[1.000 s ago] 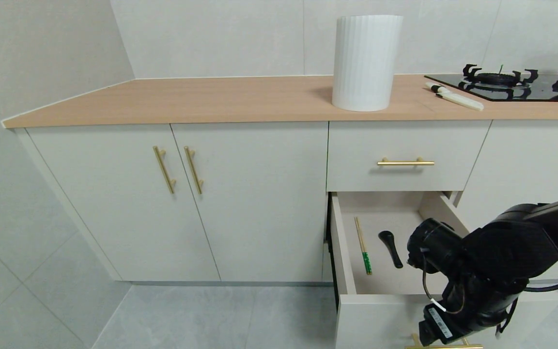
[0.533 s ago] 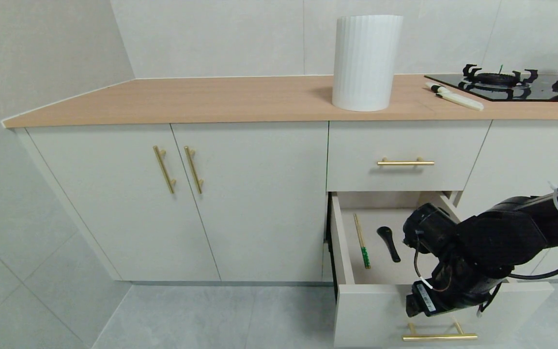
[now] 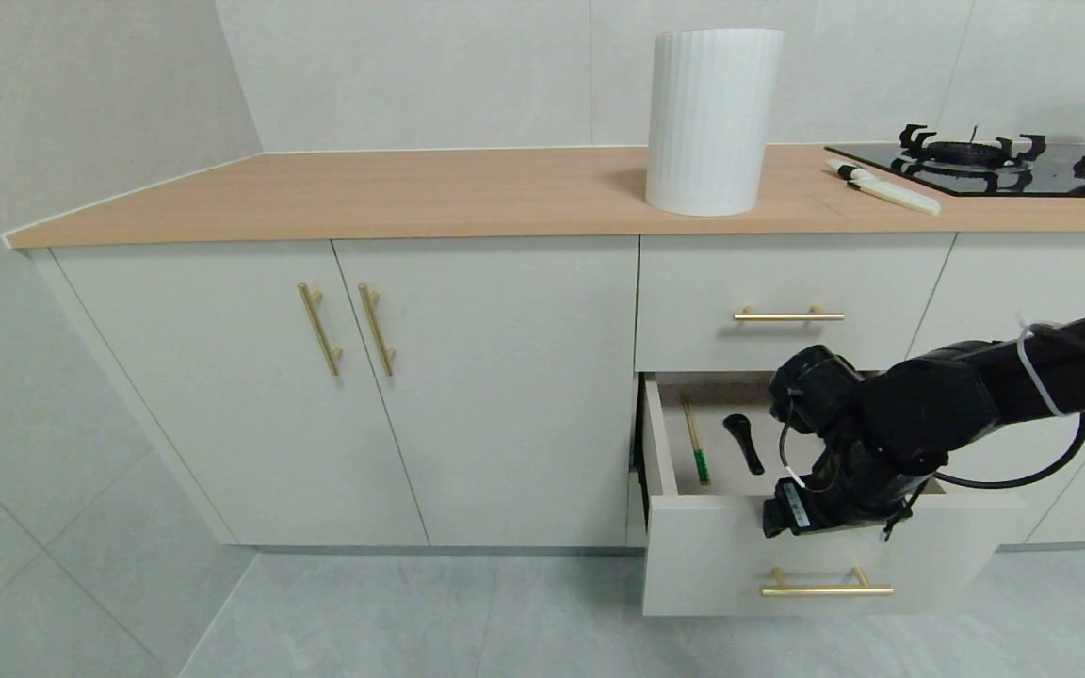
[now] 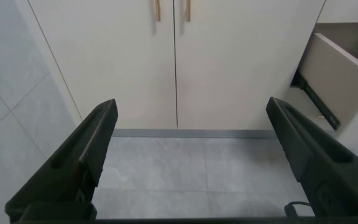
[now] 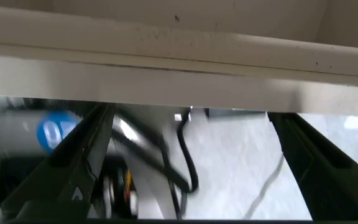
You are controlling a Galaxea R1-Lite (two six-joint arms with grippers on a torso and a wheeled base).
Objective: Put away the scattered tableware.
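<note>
The lower drawer (image 3: 721, 556) stands partly open below the counter. Inside it lie a pair of wooden chopsticks (image 3: 692, 441) with green ends and a black spoon (image 3: 742, 441). My right gripper (image 3: 858, 504) sits at the top edge of the drawer's front panel, above its gold handle (image 3: 825, 589). In the right wrist view the right gripper (image 5: 191, 155) is open, with the drawer's rim (image 5: 179, 56) just beyond its fingers (image 5: 73, 168). My left gripper (image 4: 191, 168) is open and empty, low before the cabinet doors (image 4: 173, 56).
A tall white ribbed container (image 3: 710, 121) stands on the wooden counter (image 3: 364, 193). A white knife (image 3: 884, 186) lies beside the black gas stove (image 3: 995, 165). The upper drawer (image 3: 787, 301) is closed. Grey tiled floor (image 3: 364, 612) lies open to the left.
The drawer has slid back toward the cabinet, showing less of its inside. My right arm has moved in with its front panel.
</note>
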